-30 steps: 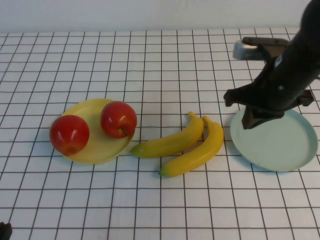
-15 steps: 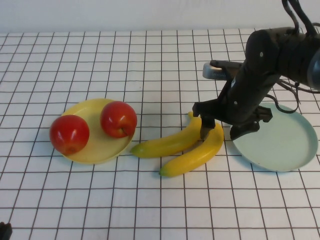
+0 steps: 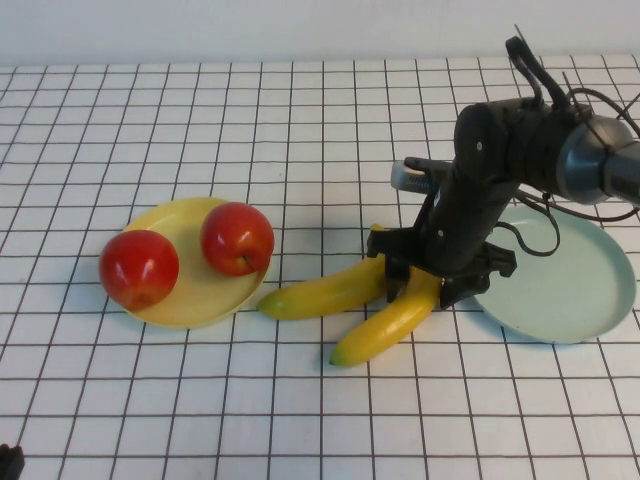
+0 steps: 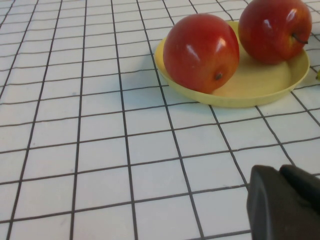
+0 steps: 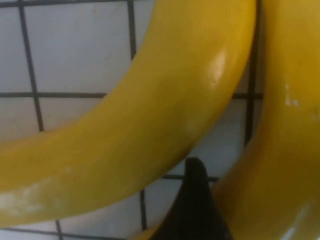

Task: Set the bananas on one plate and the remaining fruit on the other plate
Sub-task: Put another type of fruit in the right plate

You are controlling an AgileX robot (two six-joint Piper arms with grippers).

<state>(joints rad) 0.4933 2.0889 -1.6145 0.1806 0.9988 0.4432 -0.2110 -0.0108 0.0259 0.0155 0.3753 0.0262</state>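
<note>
Right end effector (image 3: 420,272) sits low over the two bananas, at their ends nearest the pale blue-green plate (image 3: 565,300); its fingers stand apart, and in the right wrist view one dark fingertip (image 5: 194,200) pokes down into the gap between the two yellow bodies without clamping either. Both bananas are glossy, curved and yellow. The farther banana (image 3: 325,290) lies on the surface pointing toward the pale yellow plate (image 3: 195,300), its tip close to that rim. The nearer banana (image 3: 385,325) angles away toward the camera side, so the pair fans out from under the end effector. Their upper ends are hidden beneath the dark wrist — whether they touch each other there cannot be told from the high view, though in the wrist view they look nearly pressed together.

The blue-green plate lies just beside the bananas on the robot's right, its near-left rim partly covered by the arm and a loop of cable. On the yellow plate, well to the left, rest two shiny red apples: one apple (image 3: 237,238) inside the dish, with a thin dark stem showing in the left wrist view, the other apple (image 3: 139,268) at the plate's left edge, overhanging the rim.

Left end effector (image 4: 285,202) hangs near the white gridded surface (image 3: 300,120) beside the yellow plate — only a dark corner shows in the high view, and its fingers are shut.
</note>
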